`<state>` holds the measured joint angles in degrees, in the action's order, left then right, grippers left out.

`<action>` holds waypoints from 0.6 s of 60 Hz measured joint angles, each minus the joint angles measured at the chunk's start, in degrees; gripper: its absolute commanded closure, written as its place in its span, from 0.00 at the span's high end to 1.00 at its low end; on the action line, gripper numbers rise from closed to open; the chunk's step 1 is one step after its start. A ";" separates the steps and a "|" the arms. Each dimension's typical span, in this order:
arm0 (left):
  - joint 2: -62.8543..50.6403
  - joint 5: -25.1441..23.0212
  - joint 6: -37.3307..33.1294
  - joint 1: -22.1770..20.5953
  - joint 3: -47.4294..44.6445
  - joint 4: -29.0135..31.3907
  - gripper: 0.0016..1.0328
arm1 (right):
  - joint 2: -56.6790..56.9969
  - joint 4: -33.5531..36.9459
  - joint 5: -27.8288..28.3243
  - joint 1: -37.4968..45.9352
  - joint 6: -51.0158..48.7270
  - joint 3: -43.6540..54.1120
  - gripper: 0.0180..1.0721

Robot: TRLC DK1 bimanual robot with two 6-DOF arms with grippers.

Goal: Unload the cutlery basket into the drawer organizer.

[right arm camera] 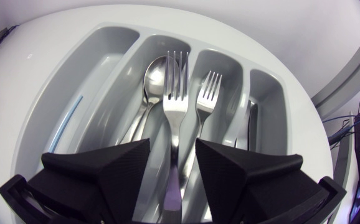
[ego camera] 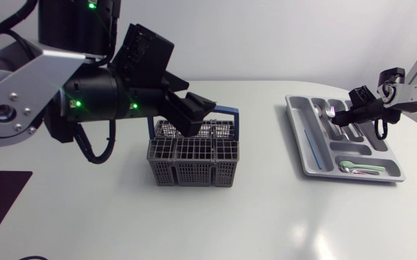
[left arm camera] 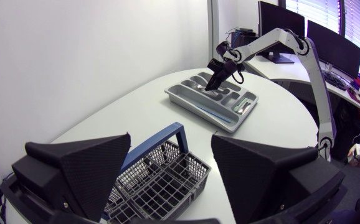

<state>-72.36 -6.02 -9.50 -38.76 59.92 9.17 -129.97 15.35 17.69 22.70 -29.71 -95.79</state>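
Hovered with left gripper (ego camera: 194, 114) spread wide over the cutlery basket (ego camera: 192, 162), mid-tabletop. Poised right gripper (right arm camera: 172, 146) above the drawer organizer (ego camera: 295, 123) at right, a fork (right arm camera: 175, 81) between its fingers; could not tell whether pinched. Judged as placing; next, lowering into the fork compartment.

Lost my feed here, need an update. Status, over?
Left gripper open over cutlery basket. Right gripper half open around fork above drawer organizer. No cutlery visible in basket. Nothing in the way.
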 measured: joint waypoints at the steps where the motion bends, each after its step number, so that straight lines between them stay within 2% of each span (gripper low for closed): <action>1: 0.00 0.02 0.00 0.00 0.00 0.00 0.95 | 0.00 -0.04 0.00 0.00 -0.13 0.00 0.53; 12: 0.00 0.02 0.00 0.02 0.00 0.00 0.95 | -0.02 -0.15 -0.28 0.00 -0.15 -0.48 0.52; 22: 0.00 0.00 0.00 0.02 0.00 0.00 0.95 | -0.33 -0.11 -1.07 0.00 -0.37 -1.68 0.39; 36: 0.00 0.00 0.00 0.00 0.00 -0.02 0.95 | -1.53 0.28 -1.07 0.00 -0.70 -2.38 0.34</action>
<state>-72.36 -6.02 -9.50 -38.76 59.92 9.15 -131.50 15.64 16.62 22.70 -30.41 -98.17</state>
